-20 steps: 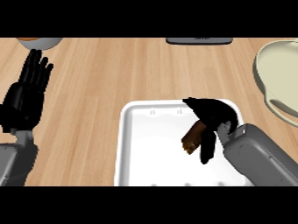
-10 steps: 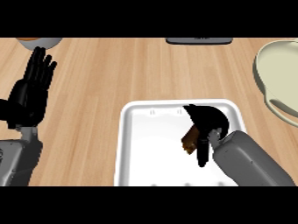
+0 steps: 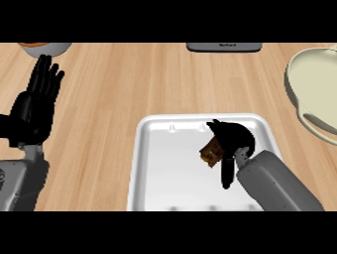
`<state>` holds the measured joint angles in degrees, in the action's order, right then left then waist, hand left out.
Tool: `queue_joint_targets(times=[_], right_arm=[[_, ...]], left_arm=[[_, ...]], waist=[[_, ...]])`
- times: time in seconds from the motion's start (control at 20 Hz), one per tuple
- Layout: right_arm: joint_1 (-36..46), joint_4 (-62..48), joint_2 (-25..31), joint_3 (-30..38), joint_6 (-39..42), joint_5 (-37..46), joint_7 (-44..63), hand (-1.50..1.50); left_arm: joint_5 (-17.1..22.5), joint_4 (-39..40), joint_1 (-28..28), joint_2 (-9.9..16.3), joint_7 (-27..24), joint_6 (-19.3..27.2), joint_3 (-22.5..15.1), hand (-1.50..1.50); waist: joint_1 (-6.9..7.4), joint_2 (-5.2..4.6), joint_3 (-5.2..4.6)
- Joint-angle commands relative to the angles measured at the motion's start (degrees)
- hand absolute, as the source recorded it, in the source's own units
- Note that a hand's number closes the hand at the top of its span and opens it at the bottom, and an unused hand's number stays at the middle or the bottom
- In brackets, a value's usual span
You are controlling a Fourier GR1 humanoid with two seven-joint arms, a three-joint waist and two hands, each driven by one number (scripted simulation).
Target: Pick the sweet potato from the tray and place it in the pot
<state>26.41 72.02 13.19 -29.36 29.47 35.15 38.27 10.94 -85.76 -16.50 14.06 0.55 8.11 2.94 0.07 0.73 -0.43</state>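
Observation:
A brown sweet potato (image 3: 211,152) lies in the white tray (image 3: 164,168) at the lower middle of the head view. My right hand (image 3: 232,139) covers most of it, fingers curled round it, so only its left end shows. The cream pot (image 3: 323,92) stands at the right edge, well apart from the tray. My left hand (image 3: 36,101) rests open at the left, fingers pointing up.
A bowl with an orange rim (image 3: 43,47) sits at the top left, just beyond my left hand's fingertips. A dark flat object (image 3: 225,46) lies at the top edge. Bare wooden counter (image 3: 149,84) lies between the tray and these.
My right hand has drawn slightly back toward me and closed further over the sweet potato. The left hand shifted a little and stays open.

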Motion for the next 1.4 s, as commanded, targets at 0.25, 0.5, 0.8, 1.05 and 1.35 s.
queue_joint_targets(times=[0.25,0.5,0.8,1.05,1.35], right_arm=[[-2.32,-4.42,-2.57,-5.61,-3.94,5.52,-10.91,1.5],[-0.21,-6.66,-1.22,-4.46,-3.69,6.54,-14.44,1.5],[-2.17,-1.72,-2.74,-6.87,-7.09,13.03,-9.16,1.5],[4.21,2.42,-6.97,-2.68,-7.21,16.22,-1.29,1.5],[17.35,-6.87,-12.99,4.78,-29.64,20.51,0.88,1.5]], left_arm=[[0.24,-1.8,-1.37,0.18,3.63,-0.29,0.23,0.0],[-0.4,-0.33,0.93,-0.6,0.04,-0.85,0.35,0.0],[-1.5,-1.31,0.88,-1.4,1.07,0.16,-0.16,0.0],[-0.42,-2.59,-1.62,0.26,4.26,-0.52,1.7,0.0],[-1.04,-2.35,-1.57,-0.98,3.37,-0.94,-0.29,0.0]], waist=[[0.58,-0.83,0.47],[0.67,-1.02,0.43],[0.01,-0.74,0.42],[0.14,-0.72,0.43],[2.94,-1.59,0.5]])
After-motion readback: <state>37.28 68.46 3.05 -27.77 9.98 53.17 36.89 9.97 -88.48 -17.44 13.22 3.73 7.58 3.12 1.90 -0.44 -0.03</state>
